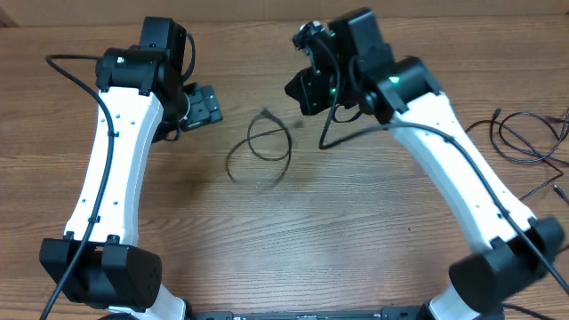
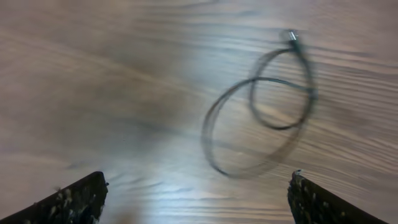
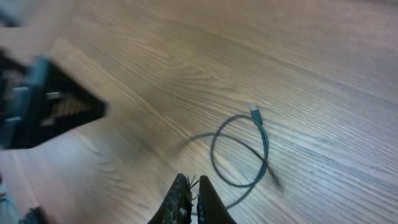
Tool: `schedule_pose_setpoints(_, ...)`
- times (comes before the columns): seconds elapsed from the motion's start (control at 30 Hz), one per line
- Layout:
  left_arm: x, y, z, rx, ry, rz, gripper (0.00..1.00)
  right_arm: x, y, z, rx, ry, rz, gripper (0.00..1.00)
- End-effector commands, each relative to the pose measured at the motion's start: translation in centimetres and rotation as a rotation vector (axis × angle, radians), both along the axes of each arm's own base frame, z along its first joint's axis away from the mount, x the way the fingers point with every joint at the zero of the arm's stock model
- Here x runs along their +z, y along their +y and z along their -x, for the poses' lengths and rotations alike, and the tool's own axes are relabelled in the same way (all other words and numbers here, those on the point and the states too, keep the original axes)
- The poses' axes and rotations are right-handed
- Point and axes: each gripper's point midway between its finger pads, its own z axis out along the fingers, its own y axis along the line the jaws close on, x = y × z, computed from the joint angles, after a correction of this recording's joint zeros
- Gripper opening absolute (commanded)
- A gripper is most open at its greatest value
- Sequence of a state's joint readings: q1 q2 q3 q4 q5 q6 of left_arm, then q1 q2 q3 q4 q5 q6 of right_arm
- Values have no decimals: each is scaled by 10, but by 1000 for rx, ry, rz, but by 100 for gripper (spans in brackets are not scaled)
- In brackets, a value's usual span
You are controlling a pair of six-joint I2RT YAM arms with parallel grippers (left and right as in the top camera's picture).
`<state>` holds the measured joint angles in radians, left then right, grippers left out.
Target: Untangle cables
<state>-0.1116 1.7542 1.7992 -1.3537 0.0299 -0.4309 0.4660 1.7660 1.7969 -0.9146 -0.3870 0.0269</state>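
Patience suits this step: I'd lower my left gripper, fingers spread wide and empty, onto one strand of the cable away from the crossing, then draw the loop open slowly so the plug doesn't snag. My right gripper has its fingers pressed together on nothing I can see. The cable is thin and black, two overlapping loops at the centre of the overhead frame, plug uppermost; more cords lie at the right edge

looped cable — on table, centre | other cables — right edge, well apart
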Motion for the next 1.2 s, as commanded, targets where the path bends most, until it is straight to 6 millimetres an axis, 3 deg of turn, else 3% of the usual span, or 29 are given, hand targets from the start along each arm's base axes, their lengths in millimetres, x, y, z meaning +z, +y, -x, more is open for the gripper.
schedule_pose_setpoints(0.0,12,-31,0,-152,-50,134,93,-4,1,2,9,24,-5,4)
schedule_pose_setpoints(0.13,14,-36,-2,-177,-60,156,93,-11,-7,1,-22,36,38,4)
schedule_pose_setpoints(0.27,5,-35,1,-198,-40,149,95,-28,-34,-3,-123,44,181,24)
schedule_pose_setpoints(0.37,-12,-35,3,-200,-16,149,96,-40,-59,-5,-249,72,282,27)
schedule_pose_setpoints(0.43,-25,-37,1,-221,-16,151,97,-44,-80,-8,-346,76,356,36)
schedule_pose_setpoints(0.53,-42,-45,-6,-292,-52,164,97,-47,-109,-12,-481,86,427,45)
schedule_pose_setpoints(0.63,-56,-53,-20,-387,-132,133,100,-50,-124,-12,-528,118,433,48)
schedule_pose_setpoints(0.83,-81,-69,-46,-507,-286,37,100,-55,-141,-9,-545,188,410,49)
schedule_pose_setpoints(1.17,-118,-70,-64,-511,-387,-66,99,-60,-150,0,-548,249,417,49)
